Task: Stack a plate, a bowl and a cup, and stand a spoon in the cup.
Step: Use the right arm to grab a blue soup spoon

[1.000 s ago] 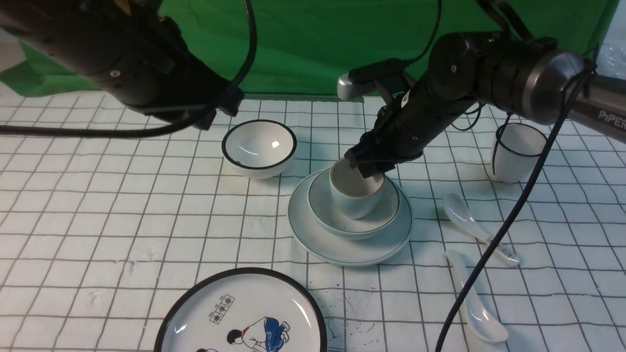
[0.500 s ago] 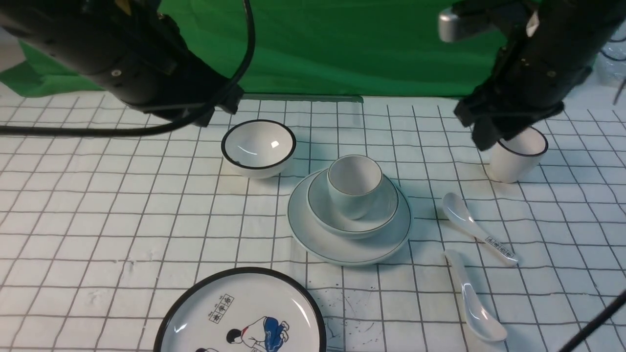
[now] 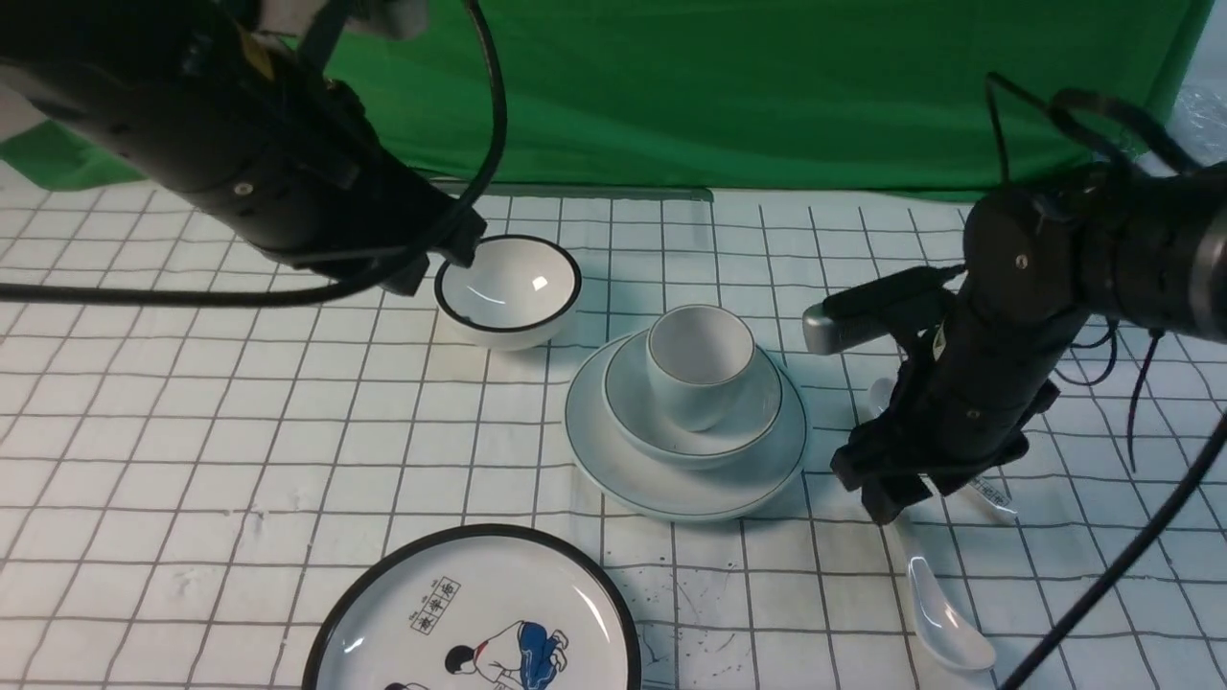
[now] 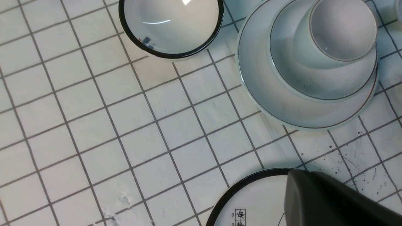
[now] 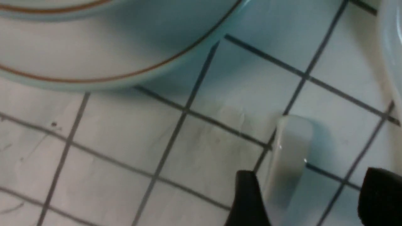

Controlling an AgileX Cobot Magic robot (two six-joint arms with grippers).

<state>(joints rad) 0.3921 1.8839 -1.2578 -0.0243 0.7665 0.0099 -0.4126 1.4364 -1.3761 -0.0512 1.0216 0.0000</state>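
The pale plate (image 3: 685, 484) lies mid-table with the shallow bowl (image 3: 743, 426) on it and the handleless cup (image 3: 700, 359) upright in the bowl. The same stack shows in the left wrist view: plate (image 4: 260, 91), bowl (image 4: 314, 84), cup (image 4: 342, 29). The plain white spoon (image 3: 944, 613) lies flat to the right of the plate. My right gripper (image 3: 896, 498) is low over its handle end. In the right wrist view that handle end (image 5: 290, 150) lies between the open fingertips of the right gripper (image 5: 314, 201), untouched. My left gripper (image 4: 301, 191) is shut and empty, high over the table's left.
A black-rimmed bowl (image 3: 508, 287) stands behind and left of the stack. A black-rimmed cartoon plate (image 3: 479, 613) lies at the front edge. The printed spoon's handle (image 3: 992, 498) pokes out from behind my right arm. A green backdrop closes the far side.
My right gripper left the cup, swung up and to the right, then came down over the plain spoon's handle with its jaws wider. The left arm shifted slightly down and right.
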